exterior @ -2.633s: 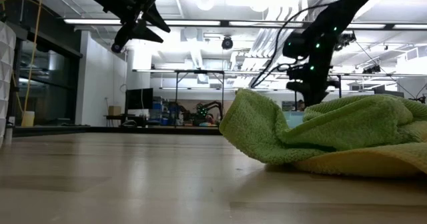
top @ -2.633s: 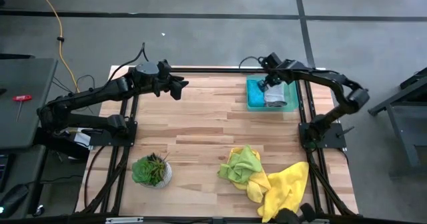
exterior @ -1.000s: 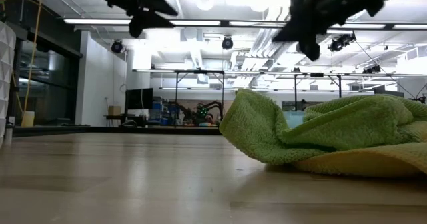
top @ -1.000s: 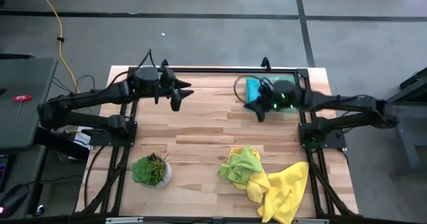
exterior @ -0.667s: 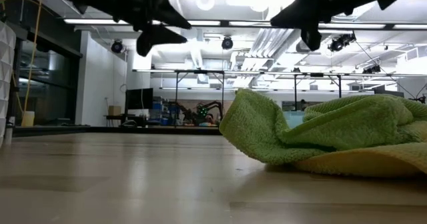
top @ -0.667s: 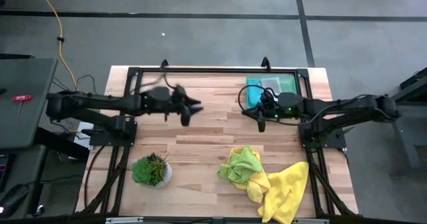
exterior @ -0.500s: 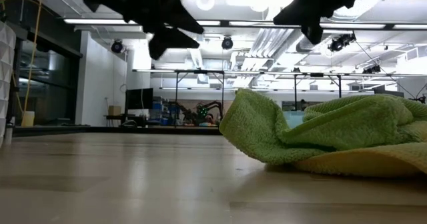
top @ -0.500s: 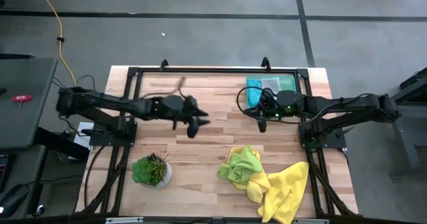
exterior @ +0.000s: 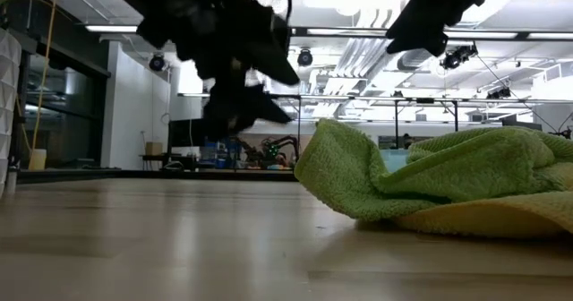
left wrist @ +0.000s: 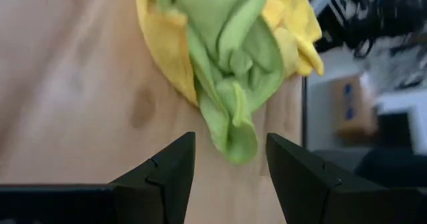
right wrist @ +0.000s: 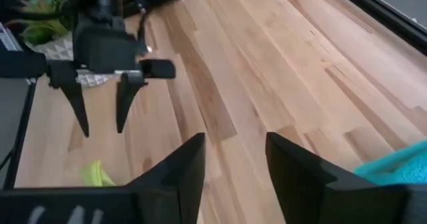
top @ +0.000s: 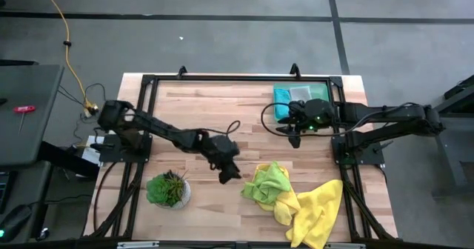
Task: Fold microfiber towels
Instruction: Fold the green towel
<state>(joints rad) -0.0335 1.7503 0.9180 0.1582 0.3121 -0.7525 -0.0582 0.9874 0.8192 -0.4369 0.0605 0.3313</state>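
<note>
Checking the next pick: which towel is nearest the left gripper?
The lime green towel, crumpled beside the left gripper; the yellow towel lies beyond it.

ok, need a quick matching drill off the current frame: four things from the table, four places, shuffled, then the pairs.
Things:
1. left claw
2. right claw
3. plant
4. yellow towel

Places:
A. near left part of the table
B. beside the tray at the far right
C. mid-table, just left of the green towel
D. near right corner, partly under the green towel

Pairs: 1-C, 2-B, 3-A, 4-D
</note>
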